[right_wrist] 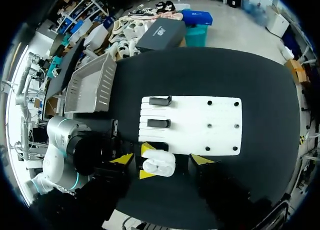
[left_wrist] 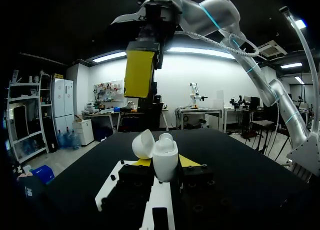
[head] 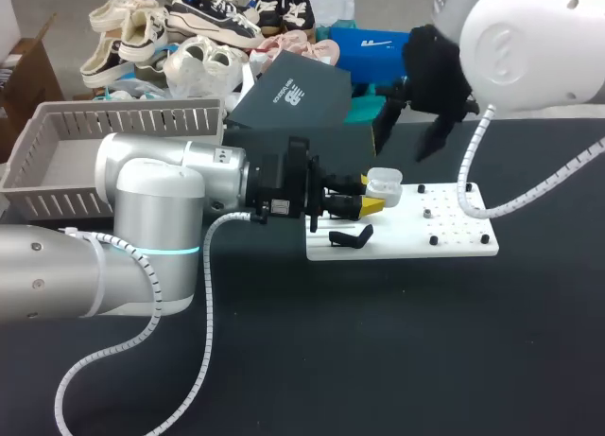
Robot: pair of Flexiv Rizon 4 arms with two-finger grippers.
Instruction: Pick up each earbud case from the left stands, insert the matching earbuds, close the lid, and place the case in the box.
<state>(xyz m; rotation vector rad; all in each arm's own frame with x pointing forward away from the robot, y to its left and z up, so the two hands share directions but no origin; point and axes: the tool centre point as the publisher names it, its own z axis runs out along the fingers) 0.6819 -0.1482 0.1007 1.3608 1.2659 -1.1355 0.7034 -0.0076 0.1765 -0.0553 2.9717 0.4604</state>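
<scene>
A white earbud case (head: 383,183) with its lid open is held over the left end of the white board (head: 444,242). My left gripper (head: 376,198) is shut on it from two sides. In the left wrist view the case (left_wrist: 161,159) stands upright between the yellow tips of the left gripper (left_wrist: 165,162). My right gripper (head: 408,138) hangs above and behind the case. Seen from its own wrist, the right gripper (right_wrist: 162,159) is open, its tips wide apart on either side of the case (right_wrist: 160,163) below. Three black stands (right_wrist: 160,100) sit on the board.
A grey slatted basket (head: 57,162) stands at the back left of the black table. A dark shoebox (head: 298,95) and a blue one lie behind the board. Small black pegs (head: 434,239) dot the board's right half.
</scene>
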